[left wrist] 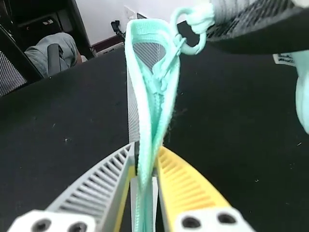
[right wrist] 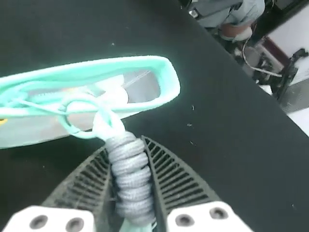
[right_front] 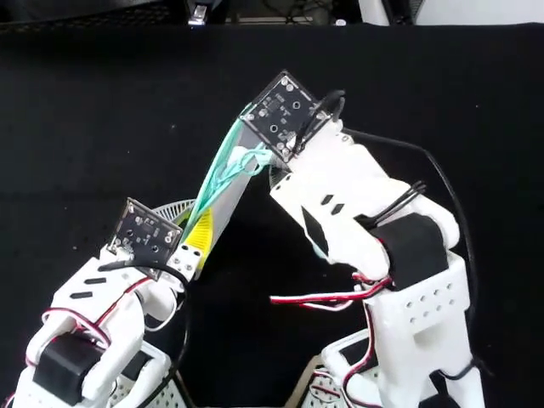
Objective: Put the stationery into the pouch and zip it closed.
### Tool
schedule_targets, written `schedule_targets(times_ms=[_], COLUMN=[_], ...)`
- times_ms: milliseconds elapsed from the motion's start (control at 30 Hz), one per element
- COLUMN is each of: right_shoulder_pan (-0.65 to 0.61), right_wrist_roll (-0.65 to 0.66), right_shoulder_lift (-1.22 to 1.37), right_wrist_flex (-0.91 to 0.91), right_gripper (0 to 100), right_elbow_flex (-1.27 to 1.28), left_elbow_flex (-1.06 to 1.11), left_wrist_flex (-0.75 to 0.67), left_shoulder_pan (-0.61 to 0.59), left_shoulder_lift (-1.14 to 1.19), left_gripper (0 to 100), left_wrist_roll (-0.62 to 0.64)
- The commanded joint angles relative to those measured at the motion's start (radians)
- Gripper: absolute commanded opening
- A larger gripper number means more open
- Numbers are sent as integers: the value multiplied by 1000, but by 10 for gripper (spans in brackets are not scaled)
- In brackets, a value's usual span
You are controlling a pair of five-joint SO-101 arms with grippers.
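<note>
Over the black counter (right_front: 102,110), strung between both arms: the mint pouch (right_front: 223,183), on edge, mouth gaping near one end. Pinched flat on its other end, the left tool (left wrist: 146,151), grey and yellow fingers (left wrist: 181,181) pressed to the fabric. Clenched round the grey braided cord (right wrist: 126,169) tied to the zip ring (right wrist: 79,118), the right tool (right wrist: 124,145).

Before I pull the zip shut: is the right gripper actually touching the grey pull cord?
Touching. The right wrist view shows the grey pull cord clamped in the right gripper, pressed against it on both sides with no gap.
</note>
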Motion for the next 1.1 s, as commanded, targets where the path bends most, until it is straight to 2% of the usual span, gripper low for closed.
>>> schedule_targets(times_ms=[0, 133, 433, 767, 1067], right_shoulder_pan=[37, 64, 193, 233, 397], right_wrist_roll=[28, 28, 51, 61, 97], right_shoulder_lift=[-5, -2, 130, 147, 269], right_wrist_flex=[-2, -46, -138, -192, -270], right_gripper=[12, 12, 12, 12, 12], right_elbow_flex=[-10, -8, -19, -18, -27], left_elbow_flex=[-35, -45, -44, -35, -36], left_wrist_flex=[20, 72, 72, 71, 68], left_shoulder_pan=[-4, 2, -4, -4, -4], left_shoulder_lift=[2, 2, 2, 0, 0], left_gripper=[50, 50, 38, 37, 37], left_wrist_roll=[-3, -3, -9, -9, -9])
